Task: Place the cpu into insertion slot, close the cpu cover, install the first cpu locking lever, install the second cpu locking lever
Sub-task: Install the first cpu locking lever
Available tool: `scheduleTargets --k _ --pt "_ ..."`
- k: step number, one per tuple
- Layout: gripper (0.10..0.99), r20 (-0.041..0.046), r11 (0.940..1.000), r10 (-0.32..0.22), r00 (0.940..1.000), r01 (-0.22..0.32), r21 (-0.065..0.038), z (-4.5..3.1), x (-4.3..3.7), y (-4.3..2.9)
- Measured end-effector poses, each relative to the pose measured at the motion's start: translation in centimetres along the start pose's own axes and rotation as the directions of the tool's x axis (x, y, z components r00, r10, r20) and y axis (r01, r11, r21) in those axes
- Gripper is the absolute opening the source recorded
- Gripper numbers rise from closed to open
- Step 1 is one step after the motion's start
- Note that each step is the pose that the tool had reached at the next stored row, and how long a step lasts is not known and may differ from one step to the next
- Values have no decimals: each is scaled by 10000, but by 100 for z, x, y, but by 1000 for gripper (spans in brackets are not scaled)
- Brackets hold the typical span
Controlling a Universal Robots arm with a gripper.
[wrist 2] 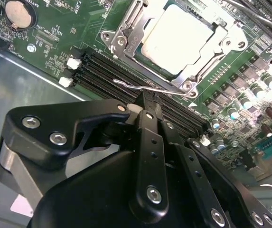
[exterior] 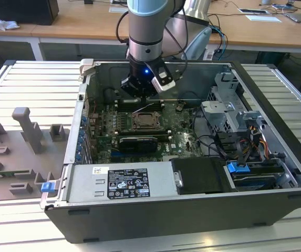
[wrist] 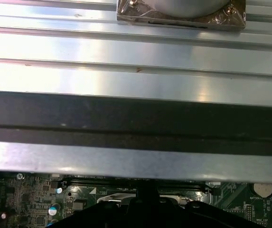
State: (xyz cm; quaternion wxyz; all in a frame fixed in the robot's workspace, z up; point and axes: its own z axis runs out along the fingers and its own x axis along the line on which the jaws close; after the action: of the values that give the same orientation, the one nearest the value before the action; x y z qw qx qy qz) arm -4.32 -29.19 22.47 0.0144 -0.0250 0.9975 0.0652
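Observation:
The cpu [wrist 2: 181, 38] lies flat in the insertion slot [wrist 2: 126, 35], its pale metal top showing through the window of the cpu cover [wrist 2: 221, 40], which is down over it. A thin wire locking lever [wrist 2: 131, 87] stands loose along the socket's edge beside the memory slots. My gripper [wrist 2: 146, 100] is shut, with its black tip right at this lever. In the exterior view the gripper [exterior: 141, 98] hangs just behind the socket [exterior: 146, 122], inside the open computer case.
Black memory slots [wrist 2: 107, 66] run beside the socket. A coin battery [wrist 2: 19, 13] sits further off on the board. The case wall [wrist: 136, 123] rises close behind the gripper. Drive cage and cables [exterior: 234, 126] fill the exterior view's right; grey fixtures [exterior: 29, 131] stand outside on the left.

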Motion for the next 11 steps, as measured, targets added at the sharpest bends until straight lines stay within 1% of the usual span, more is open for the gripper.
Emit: scheduleTargets --k 11 --pt "106 -1 10000 1 10000 -1 3 1 -38 -2"
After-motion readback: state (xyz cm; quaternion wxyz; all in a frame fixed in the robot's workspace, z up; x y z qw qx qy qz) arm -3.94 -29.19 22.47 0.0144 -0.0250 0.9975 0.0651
